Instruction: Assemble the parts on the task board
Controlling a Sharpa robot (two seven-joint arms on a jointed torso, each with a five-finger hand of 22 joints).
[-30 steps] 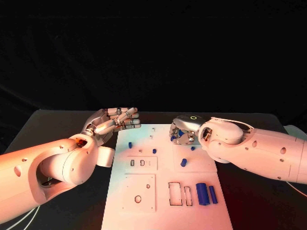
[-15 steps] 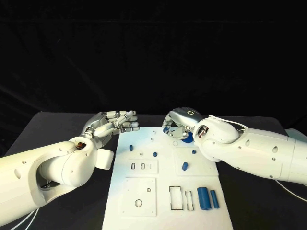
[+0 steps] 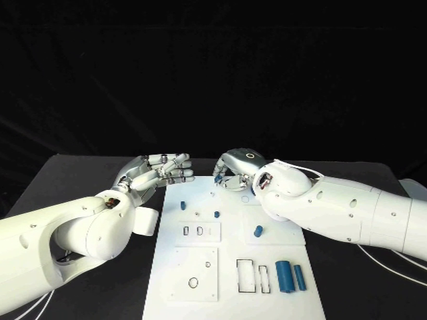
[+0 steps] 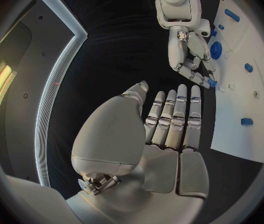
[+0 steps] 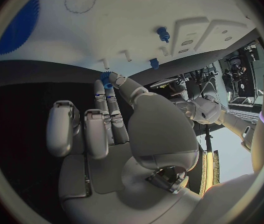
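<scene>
Over the last second the right hand (image 3: 235, 170) is drifting from the right part of the far end of the board (image 3: 199, 277) toward its middle, and it is now hovering over the far edge. In the right wrist view its fingertips (image 5: 109, 79) are pinching a small blue part (image 5: 106, 77), apparently a little toothed piece, with the other fingers curled beside it. The left hand (image 3: 158, 171) is staying where it was, hanging just off the board's far left corner; its fingers (image 4: 176, 114) are lying straight and close together, holding nothing. On the white board, which is lying in the middle of the black bench (image 3: 74, 177), several blue parts are standing or lying: two small pegs (image 3: 183, 205) near the middle, a short piece (image 3: 258, 231) to their right, and two longer cylinders (image 3: 283, 276) side by side near the close end. A large blue gear (image 4: 216, 50) is lying by the right hand in the left wrist view. The shift suggests the held part is being carried toward a seat at the far end; which one cannot be told.
</scene>
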